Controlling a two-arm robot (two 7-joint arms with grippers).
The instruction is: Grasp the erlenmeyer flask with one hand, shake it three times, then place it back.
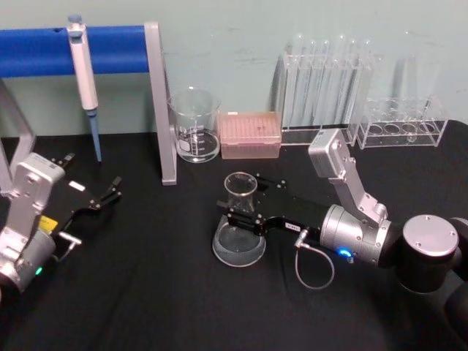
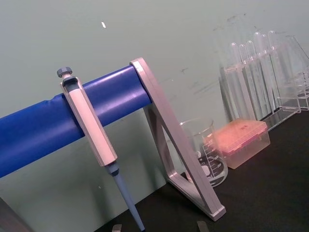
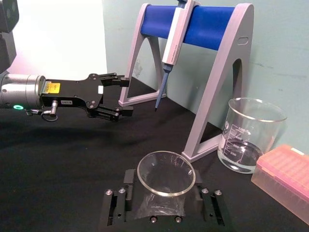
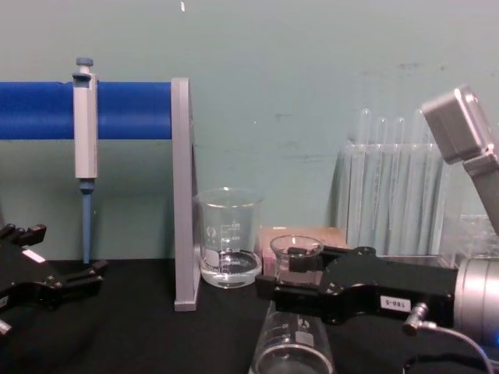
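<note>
The erlenmeyer flask stands upright on the black table, just right of its middle. My right gripper reaches in from the right at neck height and is open. One finger lies on each side of the neck, with a small gap showing either way. In the right wrist view the flask sits between the fingers, its rim above them. In the chest view the right gripper brackets the flask neck. My left gripper rests open at the table's left, well away from the flask.
A glass beaker and a pink tip box stand behind the flask. A pipette hangs on the blue-barred stand at back left. Test tube racks line the back right.
</note>
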